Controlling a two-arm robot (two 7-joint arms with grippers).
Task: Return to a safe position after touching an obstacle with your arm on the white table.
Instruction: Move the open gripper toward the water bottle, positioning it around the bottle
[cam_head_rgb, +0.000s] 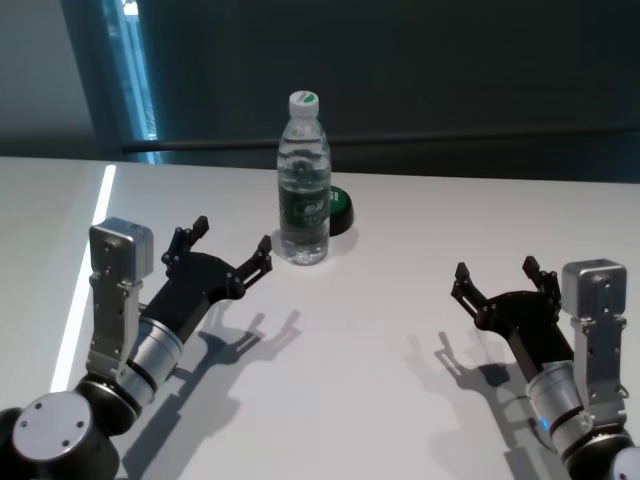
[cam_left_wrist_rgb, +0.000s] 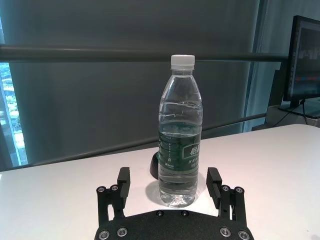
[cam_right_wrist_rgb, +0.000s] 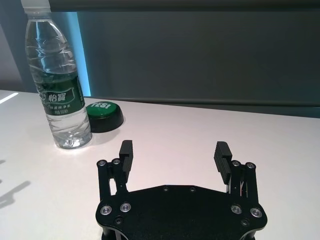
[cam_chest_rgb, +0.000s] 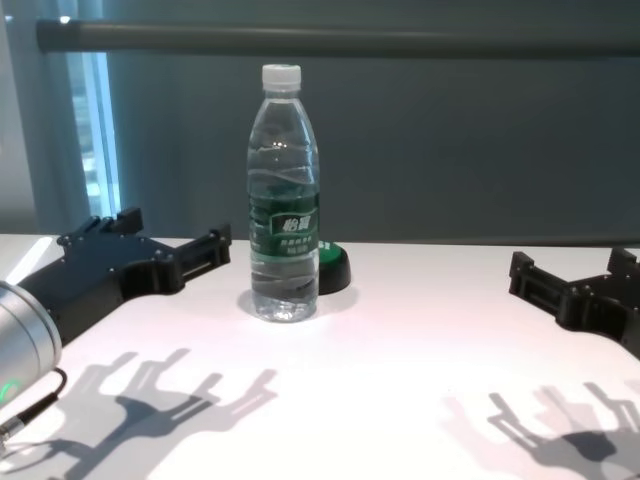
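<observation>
The obstacle, a tall clear water bottle (cam_head_rgb: 303, 190) with a white cap and dark green label, stands upright on the white table (cam_head_rgb: 380, 330) near its far middle. My left gripper (cam_head_rgb: 232, 237) hovers just left of the bottle and a little nearer to me, open and empty, with its fingers pointing at the bottle and spread wide apart. In the left wrist view the bottle (cam_left_wrist_rgb: 180, 145) stands straight ahead of the open left gripper (cam_left_wrist_rgb: 168, 175). Far off at the right, my right gripper (cam_head_rgb: 495, 270) is open and empty. The chest view shows the bottle (cam_chest_rgb: 284, 220) between both arms.
A low black puck with a green top (cam_head_rgb: 338, 212) sits right behind the bottle, seen also in the right wrist view as the puck (cam_right_wrist_rgb: 104, 115). A dark wall and a rail run behind the table's far edge. A monitor (cam_left_wrist_rgb: 305, 65) stands far off.
</observation>
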